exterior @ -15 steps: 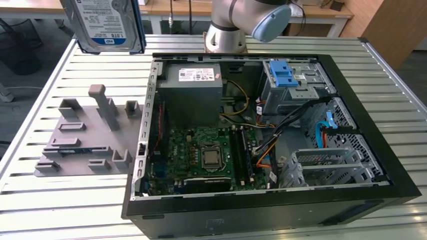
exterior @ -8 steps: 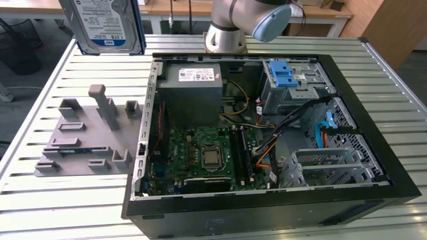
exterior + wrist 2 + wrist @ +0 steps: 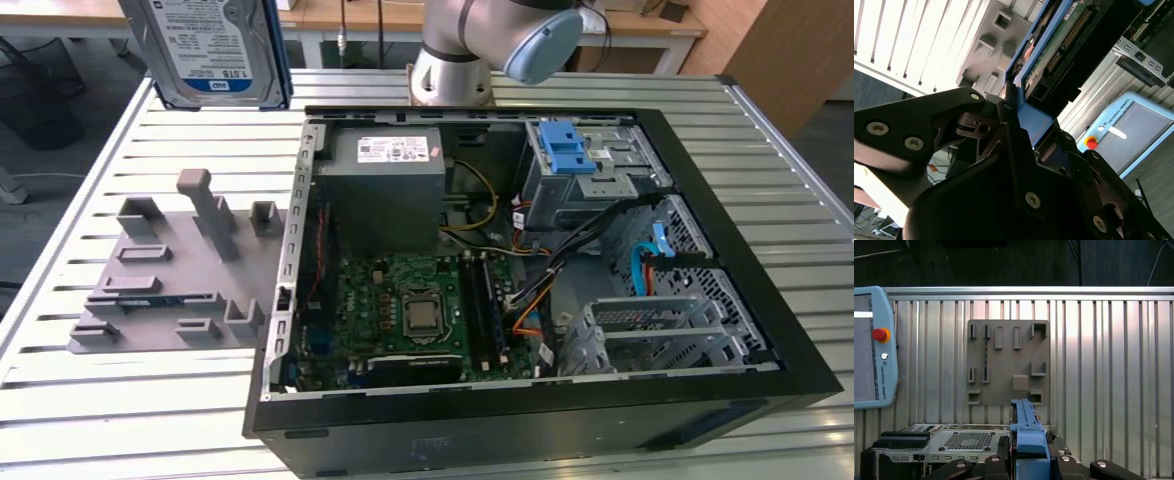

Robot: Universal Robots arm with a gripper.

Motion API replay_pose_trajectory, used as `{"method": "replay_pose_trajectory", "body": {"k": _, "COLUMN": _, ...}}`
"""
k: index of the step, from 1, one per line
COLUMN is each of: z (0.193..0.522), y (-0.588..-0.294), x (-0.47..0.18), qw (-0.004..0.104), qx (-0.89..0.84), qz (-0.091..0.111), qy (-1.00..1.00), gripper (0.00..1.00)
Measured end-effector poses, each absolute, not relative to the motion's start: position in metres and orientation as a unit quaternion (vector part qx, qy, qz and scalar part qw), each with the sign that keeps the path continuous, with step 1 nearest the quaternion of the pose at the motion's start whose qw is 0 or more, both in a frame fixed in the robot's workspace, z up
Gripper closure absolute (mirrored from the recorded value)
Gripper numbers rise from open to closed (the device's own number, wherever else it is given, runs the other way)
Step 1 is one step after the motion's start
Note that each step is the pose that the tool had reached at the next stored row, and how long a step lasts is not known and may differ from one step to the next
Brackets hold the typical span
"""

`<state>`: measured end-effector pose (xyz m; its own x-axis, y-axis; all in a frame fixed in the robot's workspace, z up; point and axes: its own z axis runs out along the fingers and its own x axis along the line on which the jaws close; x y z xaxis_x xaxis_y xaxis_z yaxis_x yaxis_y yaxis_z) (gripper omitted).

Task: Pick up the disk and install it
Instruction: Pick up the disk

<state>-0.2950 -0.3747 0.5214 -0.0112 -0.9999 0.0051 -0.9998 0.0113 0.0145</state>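
Disk (image 3: 214, 50) is off the table (image 3: 747, 130), high at the exterior view's far left. Fingers (image 3: 1015, 145) clenched on its blue frame. Pick-up done, install not yet. Drive cage (image 3: 587, 170) sits well apart to the right, so the disk needs lining up with it.

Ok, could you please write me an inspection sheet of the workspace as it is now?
Surface: slatted metal table, open computer case lying on it.
Job's things: disk lifted clear of the table, outside the case; drive cage with blue latch inside it.
Clutter: grey fixture plate beside the case.
Grippers: gripper shut on the disk's blue frame.
Cables: coloured bundle inside the case.
Surroundings: teach pendant; arm base beyond the case.
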Motion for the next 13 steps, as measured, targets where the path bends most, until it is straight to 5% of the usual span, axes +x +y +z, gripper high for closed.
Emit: {"method": "replay_pose_trajectory", "body": {"k": 13, "z": 0.521, "y": -0.375, "x": -0.267, "qw": 0.007, "qx": 0.703, "qz": -0.003, "qy": -0.711, "gripper": 0.64}}
